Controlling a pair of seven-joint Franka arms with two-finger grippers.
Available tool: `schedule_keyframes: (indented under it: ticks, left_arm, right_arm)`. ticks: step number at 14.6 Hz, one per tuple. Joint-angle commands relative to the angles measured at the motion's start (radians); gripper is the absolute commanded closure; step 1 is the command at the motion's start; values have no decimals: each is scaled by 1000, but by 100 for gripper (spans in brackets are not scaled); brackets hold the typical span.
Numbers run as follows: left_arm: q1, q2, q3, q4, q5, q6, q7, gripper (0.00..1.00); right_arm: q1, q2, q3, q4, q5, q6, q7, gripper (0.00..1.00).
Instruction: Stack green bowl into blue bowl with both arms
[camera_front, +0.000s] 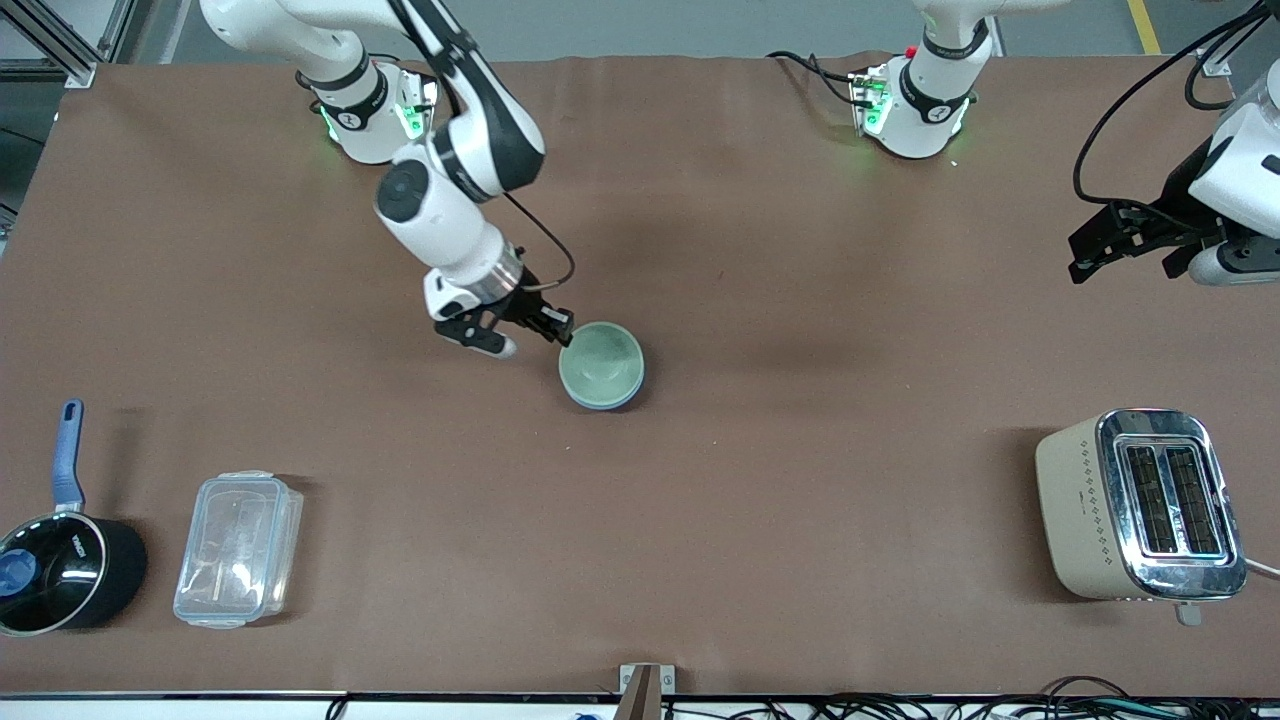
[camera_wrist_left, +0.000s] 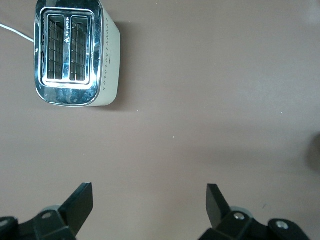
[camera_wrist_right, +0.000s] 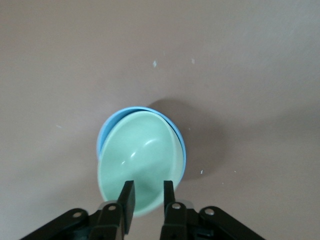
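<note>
The pale green bowl sits nested in the blue bowl near the middle of the table, slightly tilted, so only a blue rim shows around it. In the right wrist view the green bowl fills the blue bowl. My right gripper hovers at the green bowl's rim on the right arm's side; its fingers are a little apart over the rim with nothing between them. My left gripper waits wide open and empty over bare table at the left arm's end.
A cream and chrome toaster stands at the left arm's end, nearer the front camera; it also shows in the left wrist view. A black pot with a blue handle and a clear plastic container sit at the right arm's end.
</note>
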Motion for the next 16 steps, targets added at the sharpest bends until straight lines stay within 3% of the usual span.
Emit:
schedule_keyframes:
  ticks: [1,4,7,8,10,12,16]
  left_arm:
    - [-1,-1,-3,-6,-7,15,-3,0]
    - [-3,-1,-3,-8,-7,13,-2,0]
    - [-1,-2,-3,-6,-7,7,12,0]
    - [0,-2,-3,-6,-7,6,14,0]
    - [2,-8,-3,-6,-7,2,14,0]
    - [5,-10,-1,-6,-4,1,14,0]
    - [3,-5,-1,-3,7,4,14,0]
  right_arm:
    - [-17,-76,-11,-29,-26,-55,13,62]
    - [-66,-154,-14,-31,-48,-108,13,54]
    - [-194,-254,-10,17,-341,-313,13,35]
    - [-224,-271,-10,53,-470,-410,12,21]
    - [-264,-278,-11,130,-595,-513,7,5]
    - [-325,-277,-11,202,-602,-575,-29,0]
    - [-465,-275,-11,294,-602,-635,-264,0]
